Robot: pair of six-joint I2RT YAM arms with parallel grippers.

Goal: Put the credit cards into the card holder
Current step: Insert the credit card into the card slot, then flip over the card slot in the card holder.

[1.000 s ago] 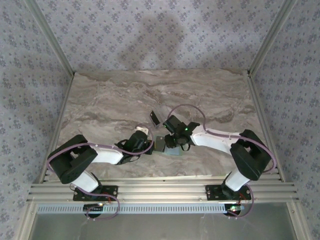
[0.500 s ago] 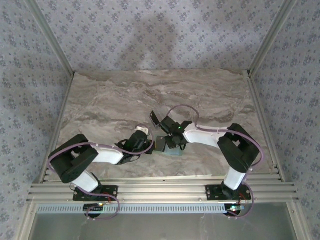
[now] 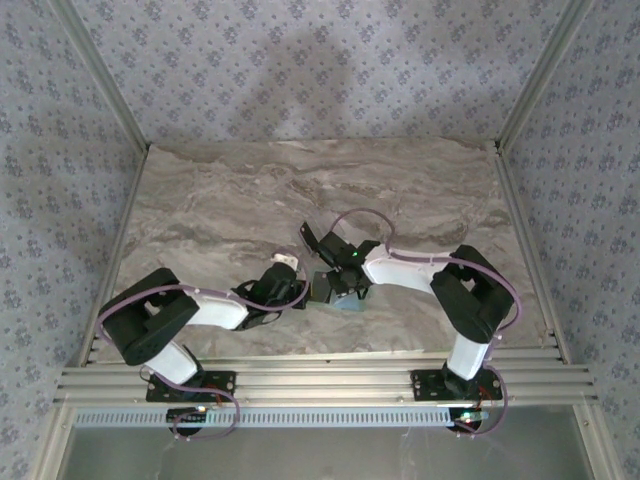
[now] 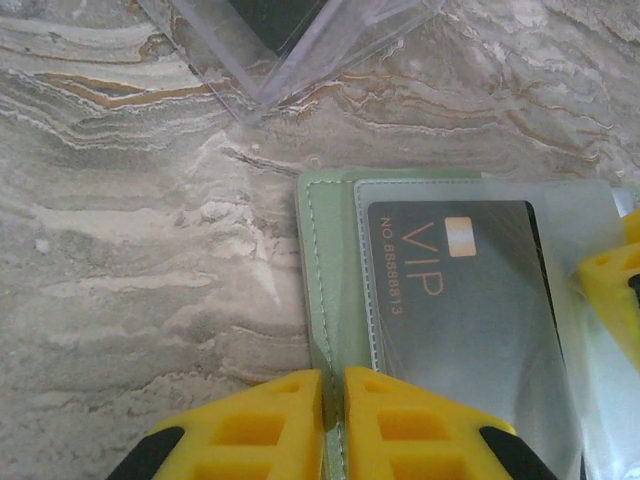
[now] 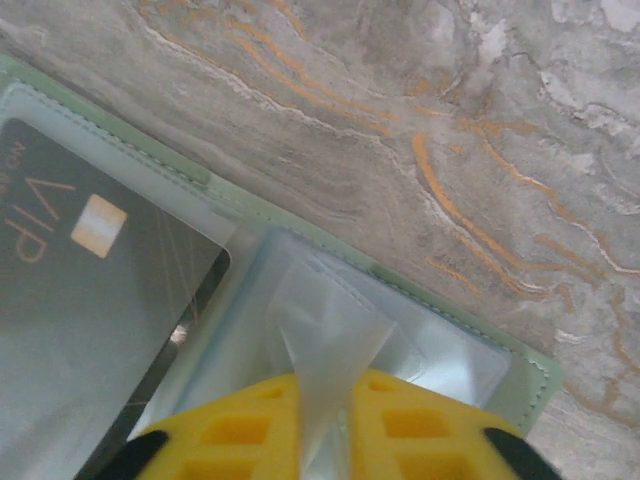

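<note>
The pale green card holder (image 4: 325, 250) lies open on the marble, and in the top view the card holder (image 3: 346, 304) sits between both arms. A dark credit card (image 4: 460, 300) marked VIP sits inside its clear pocket, and the same credit card (image 5: 90, 300) shows at the left of the right wrist view. My left gripper (image 4: 335, 420) is shut on the holder's stitched edge. My right gripper (image 5: 325, 420) is shut on a clear pocket flap (image 5: 330, 330) of the holder's other panel, lifting it into a peak. A second dark card (image 3: 309, 236) lies just beyond the holder.
A clear plastic sleeve (image 4: 300, 50) with a dark card in it lies on the table past the holder. Bare marble (image 3: 220, 200) stretches to the back and left. An aluminium frame rail (image 3: 320, 385) runs along the near edge.
My right gripper has shifted slightly left over the holder and closed on the clear pocket flap. Its elbow has swung left too. The left arm has stayed put.
</note>
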